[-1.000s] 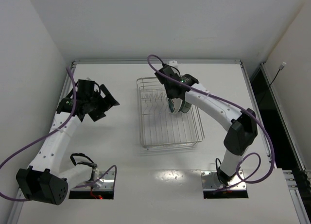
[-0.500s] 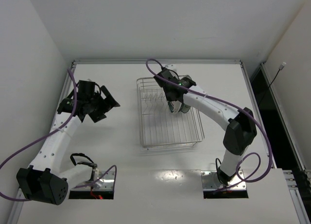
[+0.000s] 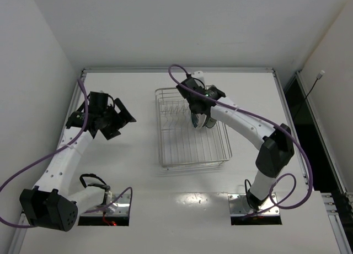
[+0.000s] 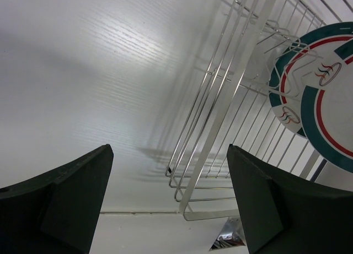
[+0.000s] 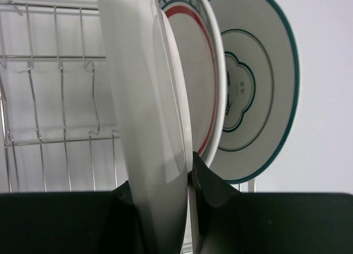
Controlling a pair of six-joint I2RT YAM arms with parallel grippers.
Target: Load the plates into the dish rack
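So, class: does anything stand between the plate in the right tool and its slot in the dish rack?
Nothing visible does. The right tool is shut on the white plate, upright at the dish rack. The red-banded plate and the teal-rimmed plate stand close beside it on one side; the wires on its other side are bare.

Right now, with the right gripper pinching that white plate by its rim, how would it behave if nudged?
The white plate looks rigid and glossy, so probably slippery in the narrow rim pinch of the right gripper. Held on edge, it could pivot or roll if loosened. It seems glazed ceramic; knocking the red-banded plate beside it might chip either.
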